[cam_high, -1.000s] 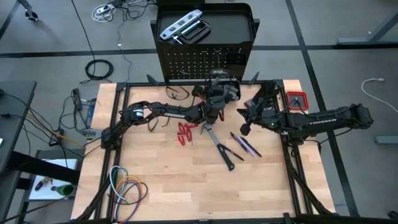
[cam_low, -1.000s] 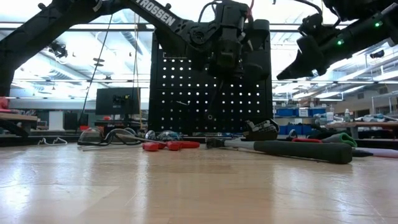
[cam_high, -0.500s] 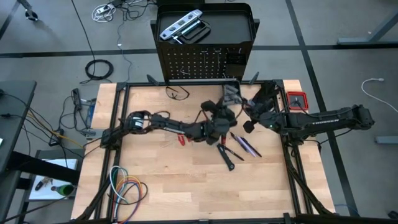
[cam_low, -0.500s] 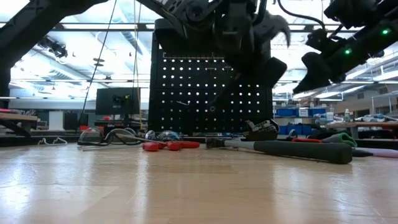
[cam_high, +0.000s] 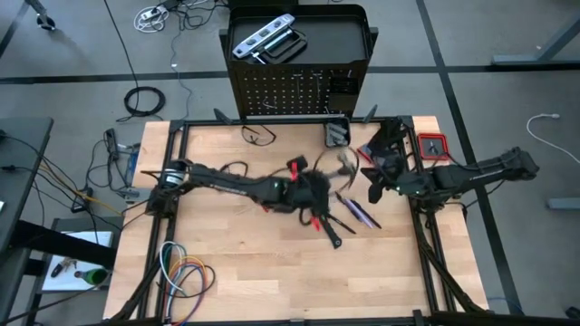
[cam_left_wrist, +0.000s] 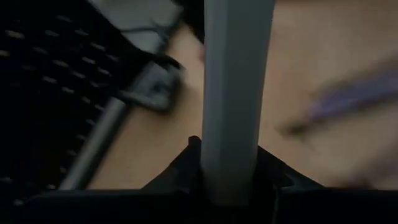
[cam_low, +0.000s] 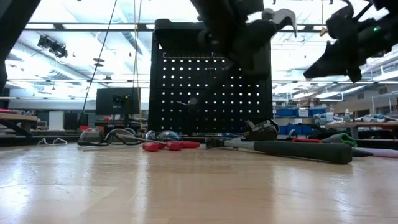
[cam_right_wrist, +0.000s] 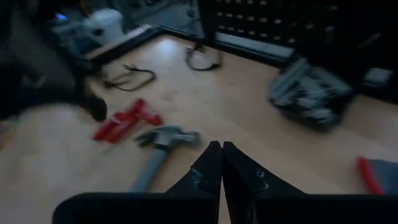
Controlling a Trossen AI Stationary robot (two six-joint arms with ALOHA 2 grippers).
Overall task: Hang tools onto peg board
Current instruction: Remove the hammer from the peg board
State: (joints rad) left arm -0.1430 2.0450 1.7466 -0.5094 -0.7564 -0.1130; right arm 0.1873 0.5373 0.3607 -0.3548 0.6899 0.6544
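Note:
My left gripper (cam_high: 319,187) is over the middle of the table, shut on a steel hammer. Its claw head (cam_low: 280,14) shows high up in the low view, in front of the black peg board (cam_low: 211,93), which stands at the table's far edge (cam_high: 294,91). My right gripper (cam_high: 374,192) hangs shut and empty to the right of the left one. A second hammer (cam_right_wrist: 165,140), red-handled pliers (cam_right_wrist: 124,121) and thin screwdrivers (cam_high: 361,214) lie flat on the wood. A silver level (cam_high: 263,38) lies in the tray on top of the stand. My left gripper pinches the hammer's grey steel shaft (cam_left_wrist: 236,118) between its two fingers. The shaft runs straight out ahead from between the fingers. The hammer is lifted clear of the table, its head (cam_low: 280,14) up and away from the gripper.
A grey and black tool (cam_high: 337,133) lies by the foot of the peg board. A small red box (cam_high: 433,145) sits at the far right corner and a coil of coloured cable (cam_high: 181,272) at the near left. The near half of the table is bare wood.
My left gripper has drawn back from the peg board toward the near edge, sinking a little and rolling its wrist, with the hammer still in it. My right gripper has pulled back a little toward the right edge and rolled, staying shut.

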